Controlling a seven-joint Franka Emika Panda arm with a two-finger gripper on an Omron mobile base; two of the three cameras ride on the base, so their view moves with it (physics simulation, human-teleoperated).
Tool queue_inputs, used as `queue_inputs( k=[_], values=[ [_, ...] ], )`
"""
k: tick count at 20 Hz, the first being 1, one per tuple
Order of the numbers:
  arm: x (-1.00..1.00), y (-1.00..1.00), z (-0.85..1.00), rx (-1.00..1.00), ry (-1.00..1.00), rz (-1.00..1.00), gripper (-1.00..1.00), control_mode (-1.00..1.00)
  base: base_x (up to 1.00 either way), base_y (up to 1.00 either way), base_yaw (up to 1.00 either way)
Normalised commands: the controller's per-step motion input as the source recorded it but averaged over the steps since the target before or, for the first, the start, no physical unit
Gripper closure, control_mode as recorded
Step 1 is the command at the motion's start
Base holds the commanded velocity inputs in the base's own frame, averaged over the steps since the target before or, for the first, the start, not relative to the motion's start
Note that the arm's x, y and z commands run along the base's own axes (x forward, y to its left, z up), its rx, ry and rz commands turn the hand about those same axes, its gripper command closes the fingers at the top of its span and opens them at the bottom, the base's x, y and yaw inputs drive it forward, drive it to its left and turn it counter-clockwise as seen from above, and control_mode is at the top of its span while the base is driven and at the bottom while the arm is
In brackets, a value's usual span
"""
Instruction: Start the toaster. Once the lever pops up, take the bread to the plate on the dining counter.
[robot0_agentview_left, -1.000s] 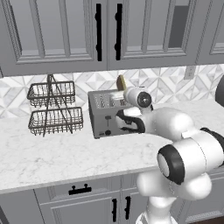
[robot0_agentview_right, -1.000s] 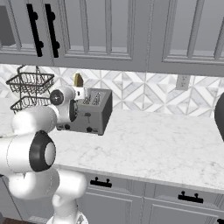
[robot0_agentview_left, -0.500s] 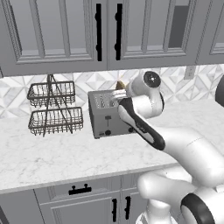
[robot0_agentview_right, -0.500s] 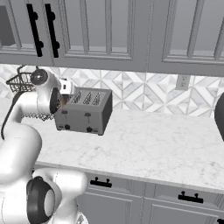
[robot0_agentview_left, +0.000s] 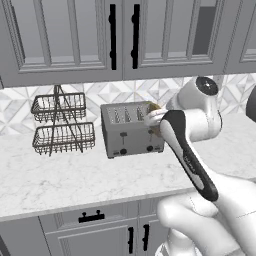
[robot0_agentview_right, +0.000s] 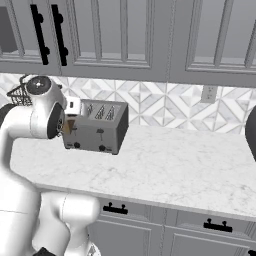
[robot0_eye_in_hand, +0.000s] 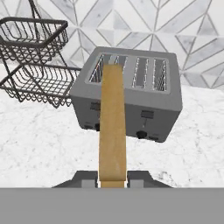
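Note:
The grey four-slot toaster (robot0_agentview_left: 131, 129) (robot0_agentview_right: 97, 130) (robot0_eye_in_hand: 131, 103) stands on the kitchen counter against the tiled wall. My gripper (robot0_eye_in_hand: 112, 180) is shut on the bread (robot0_eye_in_hand: 112, 131), a tan slice seen edge-on, held in the air in front of and above the toaster. From the left base view the bread (robot0_agentview_left: 153, 107) peeks out beside the white hand at the toaster's right end. In the right base view the bread (robot0_agentview_right: 67, 126) shows as a tan patch behind my arm. The toaster's slots look empty. The plate and the dining counter are out of view.
A two-tier black wire basket (robot0_agentview_left: 62, 122) (robot0_eye_in_hand: 33, 65) stands left of the toaster. White marble counter (robot0_agentview_right: 165, 160) stretches to the right. Grey wall cabinets (robot0_agentview_left: 120, 35) hang above, and my own arm (robot0_agentview_left: 190, 150) crosses in front of the toaster's right side.
The arm has swung and bent more at the elbow. The bread has come down from above the toaster's top to its right end, still in the shut gripper.

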Motion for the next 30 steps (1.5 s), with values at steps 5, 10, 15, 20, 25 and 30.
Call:
queue_inputs(
  k=[5, 10, 15, 20, 25, 30],
  values=[
    [-1.0, -0.78, 0.17, 0.0, -0.03, 0.0, 1.0, -1.0, 0.0, 0.0, 0.0],
    [-1.0, -0.53, 0.36, 0.01, -0.01, -0.03, 1.0, -1.0, 0.0, 0.0, 0.0],
    [0.0, 0.0, 0.0, 0.0, 0.0, 0.0, 1.0, 1.0, -1.0, -0.28, -0.02],
    [0.0, 0.0, 0.0, 0.0, 0.0, 0.0, 1.0, 1.0, -0.78, -0.2, -0.3],
    [0.0, 0.0, 0.0, 0.0, 0.0, 0.0, 1.0, 1.0, -0.06, -0.54, -0.64],
    [0.0, 0.0, 0.0, 0.0, 0.0, 0.0, 1.0, 1.0, 0.06, -0.4, -0.73]
  ],
)
